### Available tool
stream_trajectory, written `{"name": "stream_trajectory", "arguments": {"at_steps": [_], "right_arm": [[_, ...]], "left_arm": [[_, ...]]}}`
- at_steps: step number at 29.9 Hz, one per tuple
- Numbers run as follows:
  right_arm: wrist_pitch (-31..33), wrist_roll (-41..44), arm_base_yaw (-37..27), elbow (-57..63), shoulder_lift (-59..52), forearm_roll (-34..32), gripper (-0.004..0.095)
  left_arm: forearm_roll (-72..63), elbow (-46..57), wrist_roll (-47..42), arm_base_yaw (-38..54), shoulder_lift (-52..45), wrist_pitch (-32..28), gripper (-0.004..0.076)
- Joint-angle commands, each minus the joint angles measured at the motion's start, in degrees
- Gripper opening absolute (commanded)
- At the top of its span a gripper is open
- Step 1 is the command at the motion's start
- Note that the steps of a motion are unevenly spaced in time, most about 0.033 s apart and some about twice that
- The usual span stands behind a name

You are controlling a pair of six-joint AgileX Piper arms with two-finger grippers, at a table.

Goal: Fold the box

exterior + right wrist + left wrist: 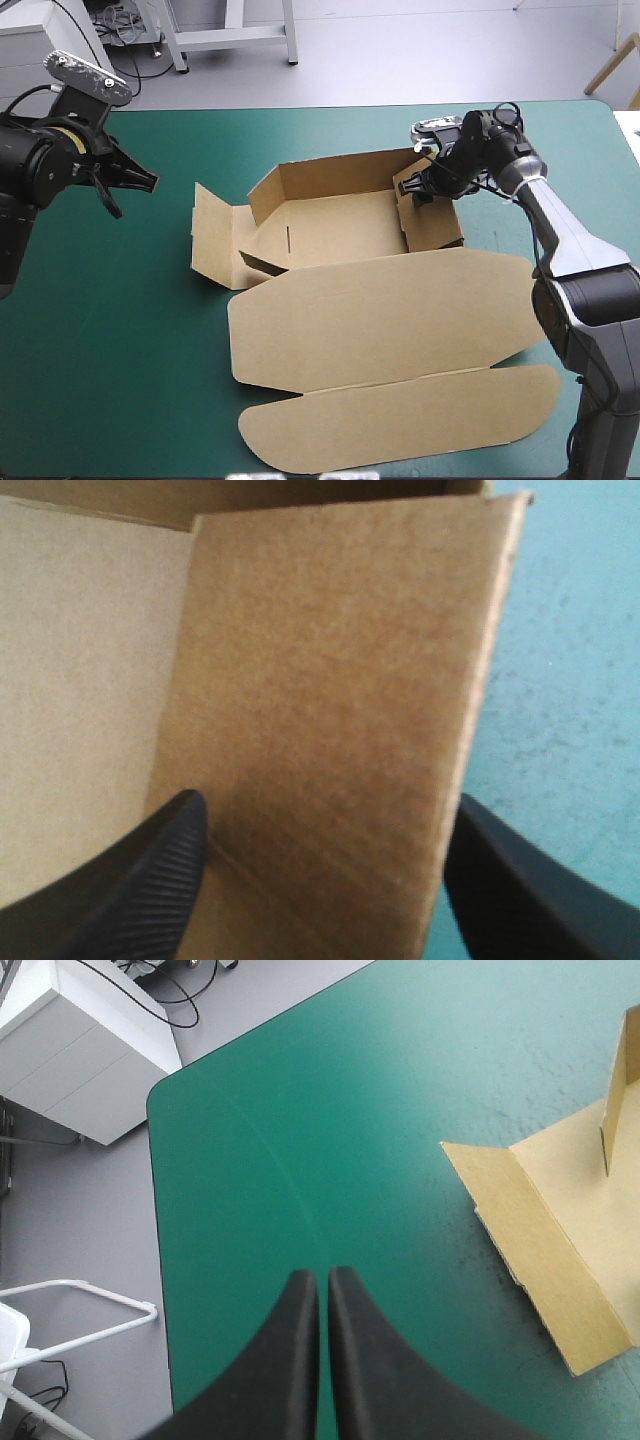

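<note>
Teal-green cover (120,330) lies over the table, and the brown cut-board box (340,225) sits at its middle, half raised. Its far wall and right side wall (435,225) stand upright, the wide rounded lid (390,310) lies flat toward the near edge, and the left side flap (212,240) is splayed out on the cover. Right jaws are apart and straddle the right side wall (330,710) near its far corner, one black finger (140,880) inside the tray, the other outside over the cover. Left jaws are pressed together and hang above bare cover. The splayed flap (540,1260) lies ahead of them and off to one side, well apart.
</note>
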Motion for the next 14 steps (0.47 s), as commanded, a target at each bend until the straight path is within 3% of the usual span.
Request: {"name": "stream_trajectory", "arguments": {"at_steps": [1, 14], "right_arm": [[3.9, -0.88, -0.01, -4.52, -3.86, -0.13, 0.0793], [5.01, -1.07, -0.01, -6.44, -19.5, -1.33, 0.0792]], "left_arm": [[0.83, -1.73, -0.74, 0.06, -1.9, -3.13, 0.0013], [1.64, -1.37, -0.6, 0.06, -1.9, -0.95, 0.001]]}}
